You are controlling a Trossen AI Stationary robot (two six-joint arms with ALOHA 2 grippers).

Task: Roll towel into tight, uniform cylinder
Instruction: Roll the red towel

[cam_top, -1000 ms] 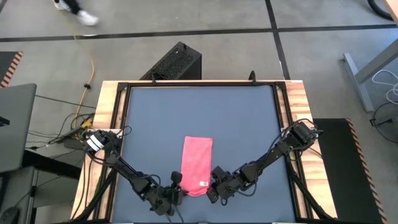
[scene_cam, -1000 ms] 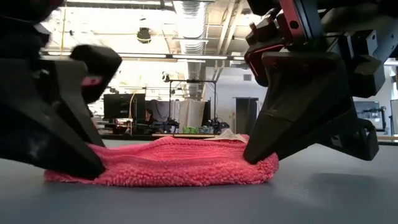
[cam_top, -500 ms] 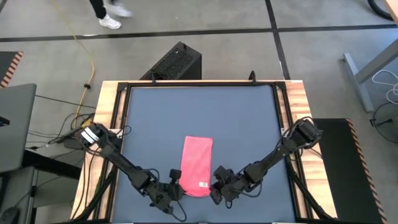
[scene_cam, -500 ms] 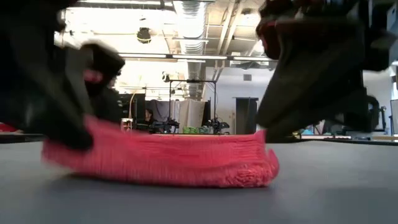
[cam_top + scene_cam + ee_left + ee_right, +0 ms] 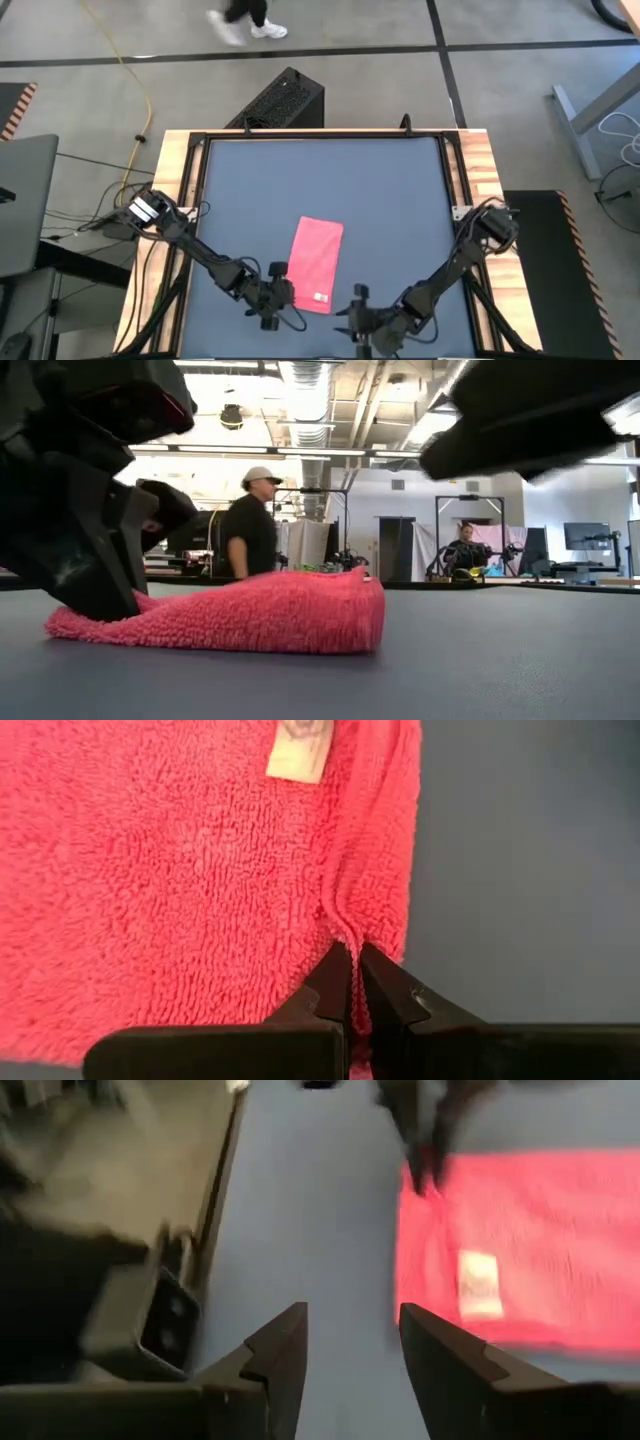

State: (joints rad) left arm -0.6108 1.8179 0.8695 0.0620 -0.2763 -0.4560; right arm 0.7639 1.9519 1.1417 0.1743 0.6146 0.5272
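The left hand [image 5: 283, 297] sits low at the towel's [image 5: 317, 264] near left corner, fingers [image 5: 345, 982] pinched together on the cloth's edge. The right hand [image 5: 352, 322] hangs off the towel, beyond its near edge, fingers [image 5: 285, 1348] parted, gripping nothing.

the towel [image 5: 180, 880] is soft, looped pink terry cloth with a small white fabric tag [image 5: 298, 750]; the desk [image 5: 300, 180] top is smooth, matt grey, framed in pale wood.

Looks like a robotics lab or open workshop: bare ceiling ducts [image 5: 305, 400] upper centre, black metal equipment frames [image 5: 460, 525] mid-right, dark monitor [image 5: 583, 536] far right, grey concrete floor [image 5: 500, 85] around table.
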